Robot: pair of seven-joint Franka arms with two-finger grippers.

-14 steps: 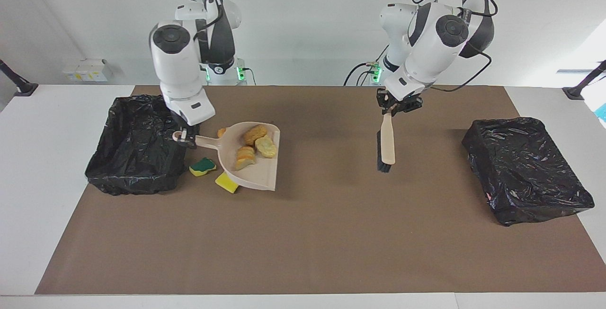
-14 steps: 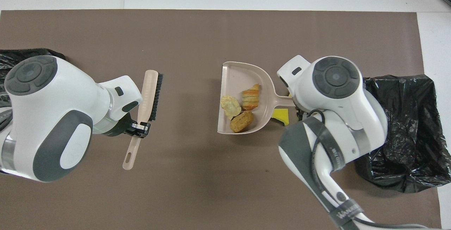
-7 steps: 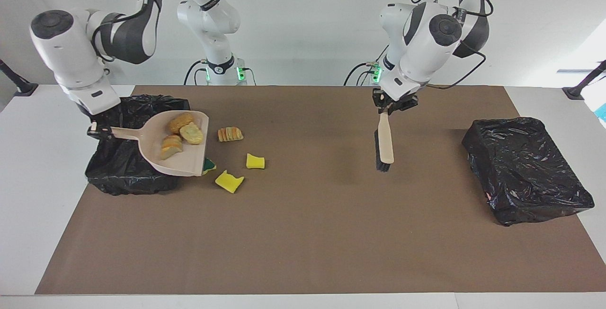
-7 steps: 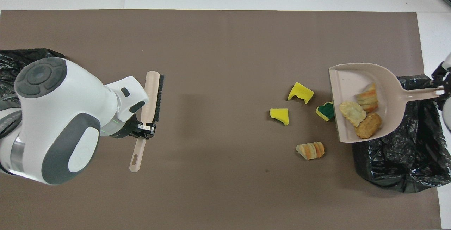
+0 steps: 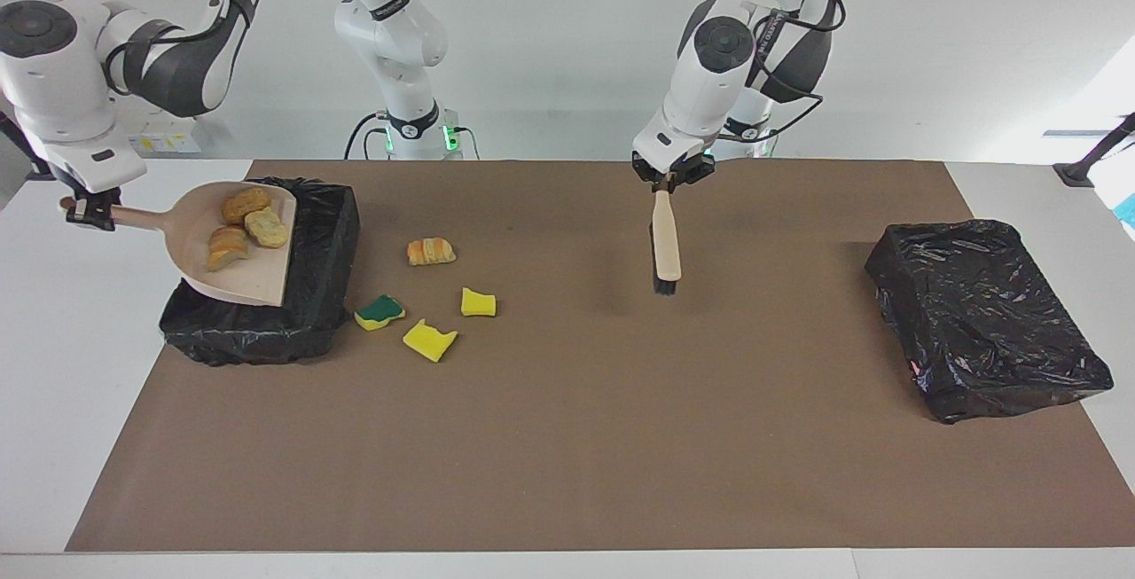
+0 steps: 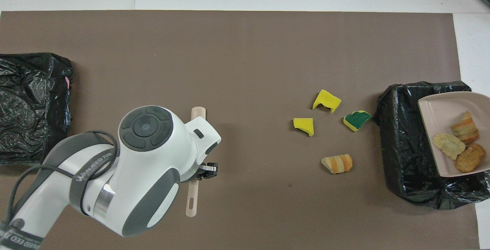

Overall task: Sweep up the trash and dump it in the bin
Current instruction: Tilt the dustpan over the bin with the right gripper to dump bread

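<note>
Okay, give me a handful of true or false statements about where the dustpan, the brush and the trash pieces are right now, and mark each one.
1. The right gripper holds the dustpan over the bin at the right arm's end. True.
2. The dustpan is empty. False: three bread pieces lie in it.
3. Four pieces lie on the mat beside that bin. True.
4. The left gripper holds a sponge. False: it holds the brush.
5. The second bin has the dustpan over it. False: nothing is over it.
</note>
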